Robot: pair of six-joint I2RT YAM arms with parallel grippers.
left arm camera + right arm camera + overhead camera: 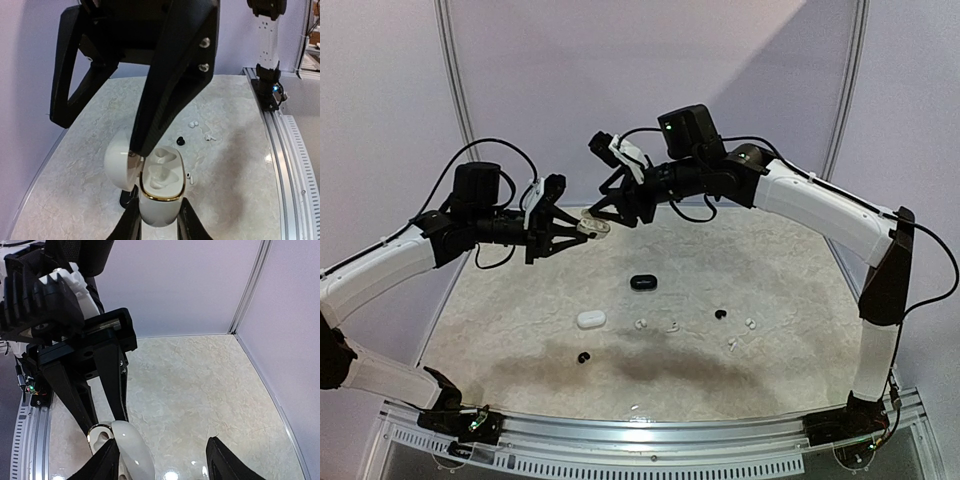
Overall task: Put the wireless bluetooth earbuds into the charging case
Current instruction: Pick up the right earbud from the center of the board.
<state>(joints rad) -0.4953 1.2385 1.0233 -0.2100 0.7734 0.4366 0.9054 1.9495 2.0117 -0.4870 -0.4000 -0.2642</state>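
Observation:
My left gripper (159, 206) is shut on the base of a white charging case (160, 192) with a gold rim, held above the table. The case's lid (119, 159) hangs open to the left, and two white hollows show inside. My right gripper (162, 466) is open, and one of its fingers (165, 90) rests against the lid's hinge side. In the top view both grippers meet over the table's far left, the left (582, 228) and the right (603, 207). Small white earbuds (641, 323) and black earbuds (720, 315) lie scattered on the table.
On the marbled table (780, 270), a shut black case (643, 282) lies in the middle and a shut white case (591, 319) nearer the front. One black bud (584, 357) lies front left. Purple walls close the back and sides, and a metal rail (650, 430) runs along the near edge.

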